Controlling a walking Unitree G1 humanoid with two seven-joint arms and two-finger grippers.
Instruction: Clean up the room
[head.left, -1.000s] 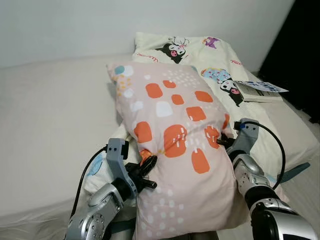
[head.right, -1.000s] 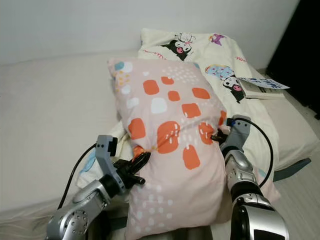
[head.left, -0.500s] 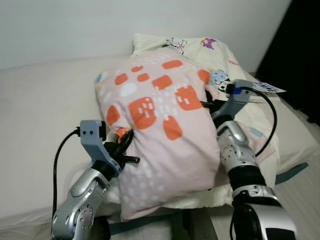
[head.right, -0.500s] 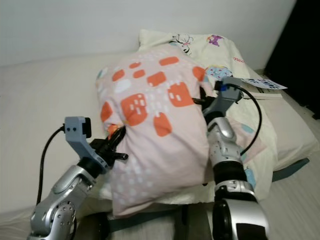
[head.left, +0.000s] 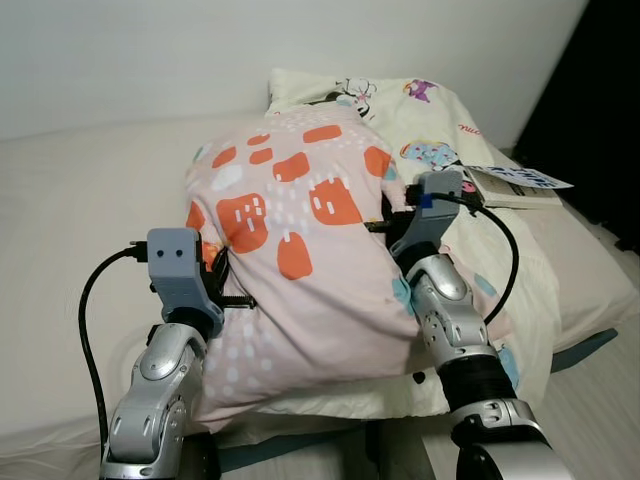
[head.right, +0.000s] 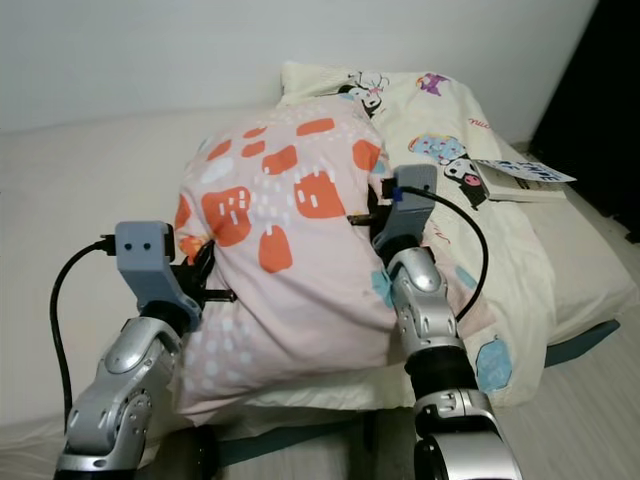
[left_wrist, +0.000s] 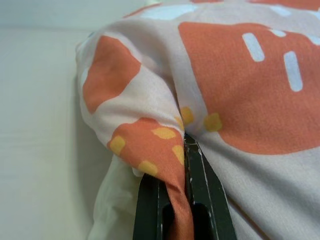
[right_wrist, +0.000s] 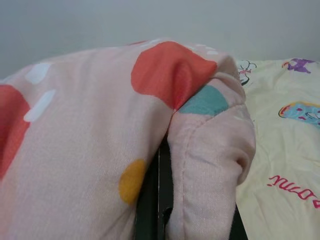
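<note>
Soft pink pillow w/ orange blotches, pinched by left claw & right claw.

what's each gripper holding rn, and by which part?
Both hold the pink pillow: left gripper pinches a fold at its left edge, right gripper clamps its right edge.

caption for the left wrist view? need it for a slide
Left gripper pinching a fold of the pink pillow with orange patches, above the white bed.
</note>
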